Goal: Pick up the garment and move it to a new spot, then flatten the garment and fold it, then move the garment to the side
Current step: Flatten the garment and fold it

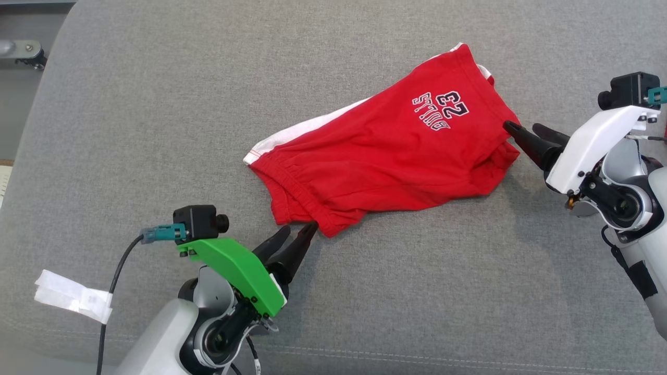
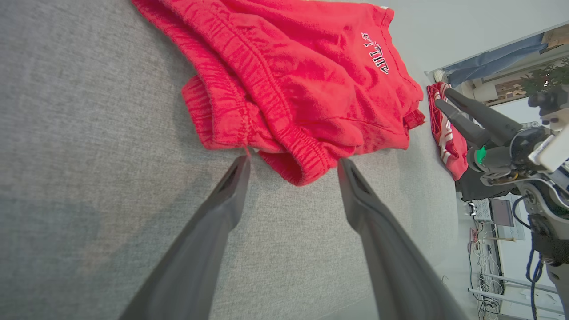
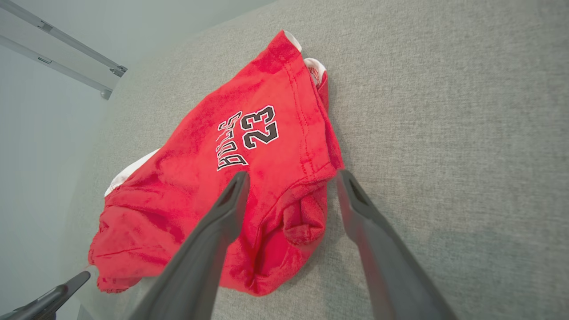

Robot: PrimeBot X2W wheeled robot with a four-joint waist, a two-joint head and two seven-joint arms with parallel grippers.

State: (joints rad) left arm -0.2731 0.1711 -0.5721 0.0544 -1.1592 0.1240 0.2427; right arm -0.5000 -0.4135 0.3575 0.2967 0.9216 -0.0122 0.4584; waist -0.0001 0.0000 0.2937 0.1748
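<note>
Red shorts, soft and light, lie rumpled on the grey cushion. My left gripper and right gripper gape empty at opposite ends; I'd pinch the elastic waistband and, probably, the folded leg hem.

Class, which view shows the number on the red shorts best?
The right wrist view: the number on the shorts reads sideways but close. The head view shows it small and upside down; the left wrist view catches slanted lettering.
</note>
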